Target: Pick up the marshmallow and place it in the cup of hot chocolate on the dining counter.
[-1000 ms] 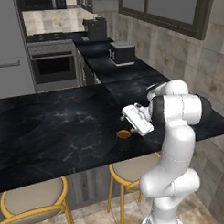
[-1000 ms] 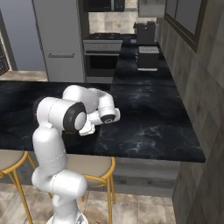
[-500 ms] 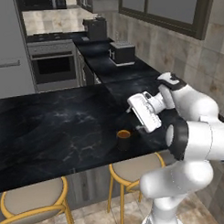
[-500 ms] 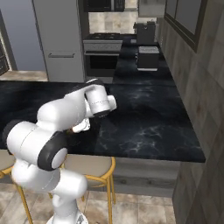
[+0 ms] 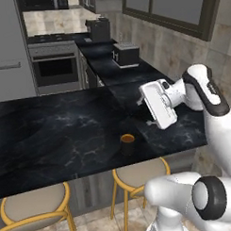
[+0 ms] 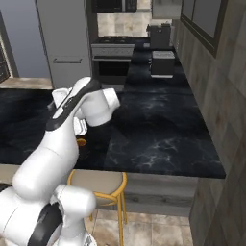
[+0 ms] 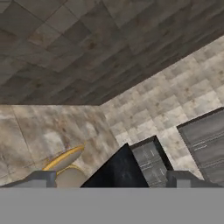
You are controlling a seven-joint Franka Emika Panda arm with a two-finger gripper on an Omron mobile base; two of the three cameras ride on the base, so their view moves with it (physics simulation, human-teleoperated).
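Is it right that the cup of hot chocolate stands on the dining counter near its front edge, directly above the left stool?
Not quite. In the left base view the cup of hot chocolate stands on the dining counter near its front edge, but above the right stool, not the left stool.

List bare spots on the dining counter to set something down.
The dining counter is bare over its whole stretch left of the cup. In the right base view, the slab between arm and wall looks bare too. It is crowded only around the cup, beside the arm.
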